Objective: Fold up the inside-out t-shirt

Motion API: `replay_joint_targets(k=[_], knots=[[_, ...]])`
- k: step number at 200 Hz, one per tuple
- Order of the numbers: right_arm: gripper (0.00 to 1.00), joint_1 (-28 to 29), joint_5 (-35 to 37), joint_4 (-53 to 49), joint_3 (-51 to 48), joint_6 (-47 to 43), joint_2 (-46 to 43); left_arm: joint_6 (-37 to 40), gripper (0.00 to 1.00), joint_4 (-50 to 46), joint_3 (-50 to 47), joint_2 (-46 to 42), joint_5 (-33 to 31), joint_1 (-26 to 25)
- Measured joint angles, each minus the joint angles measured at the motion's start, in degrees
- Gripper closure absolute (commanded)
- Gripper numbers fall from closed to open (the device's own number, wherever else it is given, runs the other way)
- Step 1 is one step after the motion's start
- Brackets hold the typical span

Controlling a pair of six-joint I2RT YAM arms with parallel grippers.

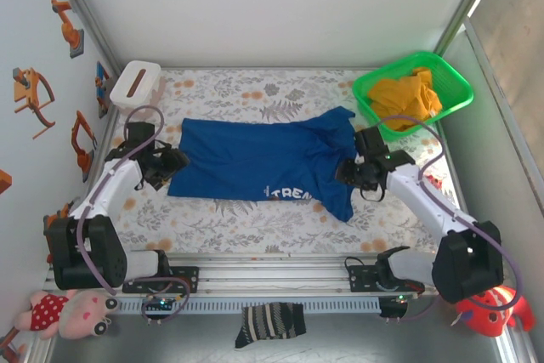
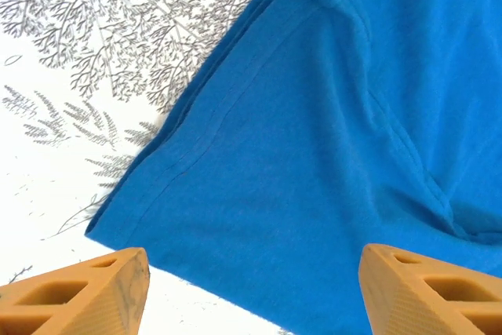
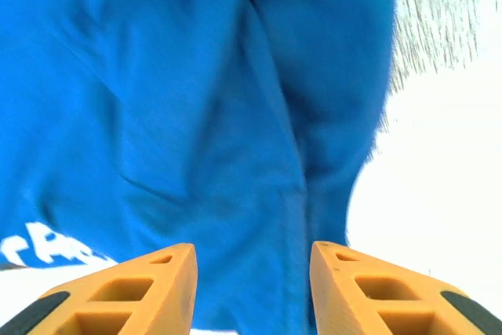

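Note:
The inside-out t-shirt (image 1: 255,159) is royal blue and lies spread across the middle of the floral table cover, with white lettering (image 1: 289,194) near its front hem. My left gripper (image 1: 170,161) is open at the shirt's left edge. In the left wrist view its orange fingers (image 2: 86,292) stand wide apart over a corner of the blue cloth (image 2: 314,154). My right gripper (image 1: 350,172) is at the shirt's right side, over bunched folds. In the right wrist view that gripper (image 3: 252,288) is open, its jaws apart just above the rumpled blue cloth (image 3: 196,115).
A green basket (image 1: 450,91) at the back right holds a yellow-orange garment (image 1: 412,95). A white box (image 1: 136,82) stands at the back left. A striped sock (image 1: 270,325) lies on the front rail. A plush toy (image 1: 68,312) sits at the front left corner.

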Motion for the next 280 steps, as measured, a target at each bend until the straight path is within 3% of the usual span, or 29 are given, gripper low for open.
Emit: replay_joint_targets(k=[34,92,109,123,136,164,213,248,280], knots=[[0.59,0.50,-1.09,-0.11,-6.40,1.79,-1.60,-0.28,0.28,-0.57,-3.82,0.07,0.15,0.31],[0.63,1.38,-3.48,4.90,-9.05,3.56,0.85,-1.20,0.28,0.28,-6.23,2.14,0.28,0.31],[0.70,1.38,-4.17,6.27,-9.64,4.11,1.51,-1.77,0.28,1.18,-7.17,3.32,0.26,0.31],[0.84,1.40,-4.50,7.21,-9.99,4.48,1.99,-2.23,0.31,2.05,-8.02,4.87,0.22,0.31],[1.00,1.40,-4.70,7.82,-9.99,4.55,2.38,-2.82,0.44,2.58,-8.33,6.71,-0.24,0.31],[1.00,1.42,-4.46,7.45,-9.51,4.04,2.58,-3.43,1.00,-0.48,-6.82,9.20,-2.97,1.29],[1.00,-3.43,-2.73,1.84,2.27,-1.01,3.26,-0.50,1.00,-0.09,0.17,15.15,-1.16,4.37],[1.00,-9.75,-2.78,-0.33,8.66,-3.85,3.23,1.46,1.00,1.88,4.96,12.94,-0.22,9.14],[1.00,-11.34,-2.78,-3.26,8.94,-4.83,2.14,1.84,1.00,2.01,4.50,9.20,1.40,11.78]])
